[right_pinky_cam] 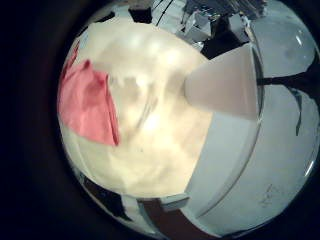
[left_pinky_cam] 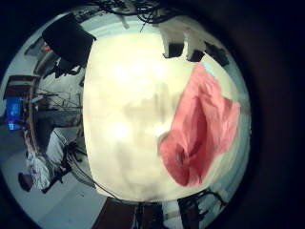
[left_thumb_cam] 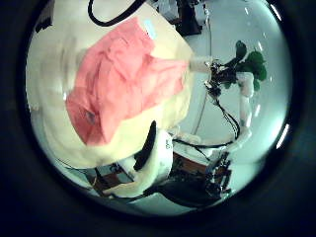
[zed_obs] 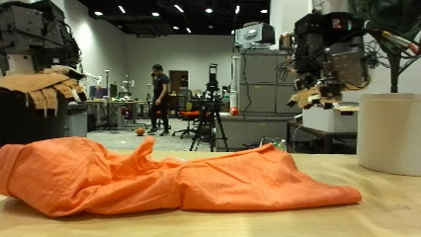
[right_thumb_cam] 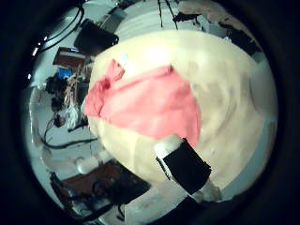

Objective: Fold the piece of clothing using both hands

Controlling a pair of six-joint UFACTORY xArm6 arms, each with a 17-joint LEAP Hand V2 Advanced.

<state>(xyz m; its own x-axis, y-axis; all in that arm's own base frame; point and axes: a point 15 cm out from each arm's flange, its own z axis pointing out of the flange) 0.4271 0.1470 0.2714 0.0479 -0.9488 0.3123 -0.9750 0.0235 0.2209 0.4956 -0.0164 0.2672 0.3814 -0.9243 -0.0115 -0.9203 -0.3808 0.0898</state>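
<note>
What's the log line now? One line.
garment: crumpled on table | left hand: raised, open | right hand: raised, open | fold: not started

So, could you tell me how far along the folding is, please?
Nothing looks done: the orange garment lies crumpled and unfolded on the table. Nothing is in hand; the left robot hand and right robot hand hang above it, apart. The whole fold remains.

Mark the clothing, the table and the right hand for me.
orange clothing point(zed_obs: 171, 178), outside view, middle of the crumpled cloth.
table point(zed_obs: 381, 212), outside view, bare top beside the cloth.
right hand point(zed_obs: 320, 94), outside view, its hanging fingers.
</note>
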